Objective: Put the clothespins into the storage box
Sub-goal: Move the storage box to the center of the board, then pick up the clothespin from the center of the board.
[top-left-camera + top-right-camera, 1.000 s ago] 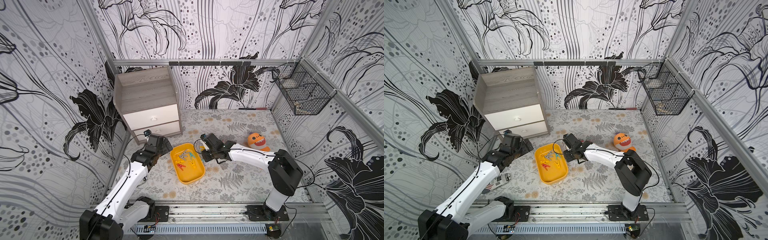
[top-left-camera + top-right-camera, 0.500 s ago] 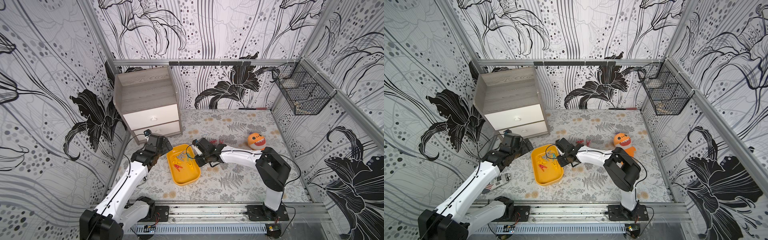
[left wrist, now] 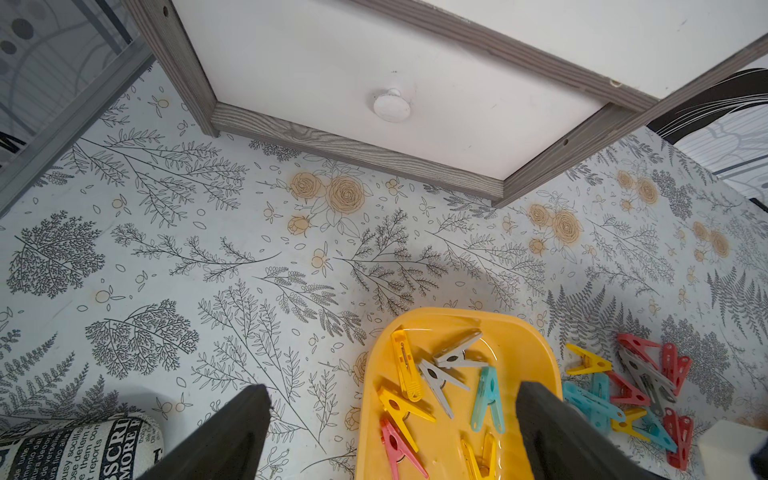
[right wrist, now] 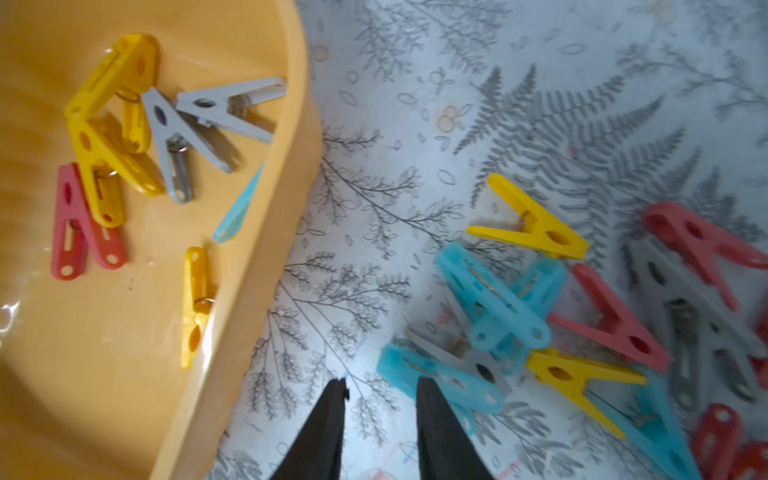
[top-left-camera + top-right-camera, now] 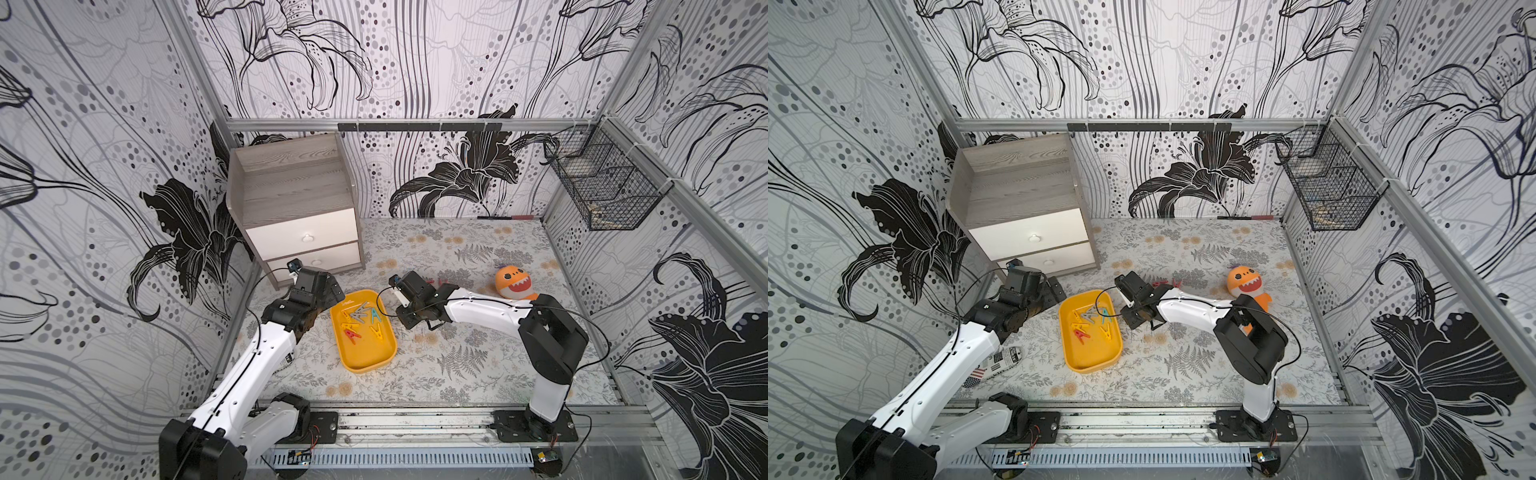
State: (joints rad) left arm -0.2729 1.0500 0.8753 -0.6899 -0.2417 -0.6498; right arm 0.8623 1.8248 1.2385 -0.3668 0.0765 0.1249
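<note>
The storage box (image 5: 365,353) (image 5: 1094,353) is a shallow yellow tray in the middle of the table. Several clothespins (image 5: 359,320) (image 3: 440,374) (image 4: 124,137), yellow, grey, red and teal, lie in it. A loose pile of clothespins (image 4: 540,299) (image 3: 631,386) lies on the table just right of the box, mostly hidden under my right arm in both top views. My right gripper (image 4: 380,386) (image 5: 405,318) is open and empty, low between the box's right rim and the pile. My left gripper (image 3: 392,388) (image 5: 332,291) is wide open over the box's far left corner, holding nothing.
A grey wood drawer cabinet (image 5: 299,199) stands at the back left, close behind my left gripper. An orange toy (image 5: 515,282) lies right of the pile. A black wire basket (image 5: 602,183) hangs on the right wall. A newspaper-print roll (image 5: 1000,361) lies beside my left arm.
My right gripper swung to the box's right rim and its jaws have parted. The box sits slightly further left than a second ago. The left arm has not moved.
</note>
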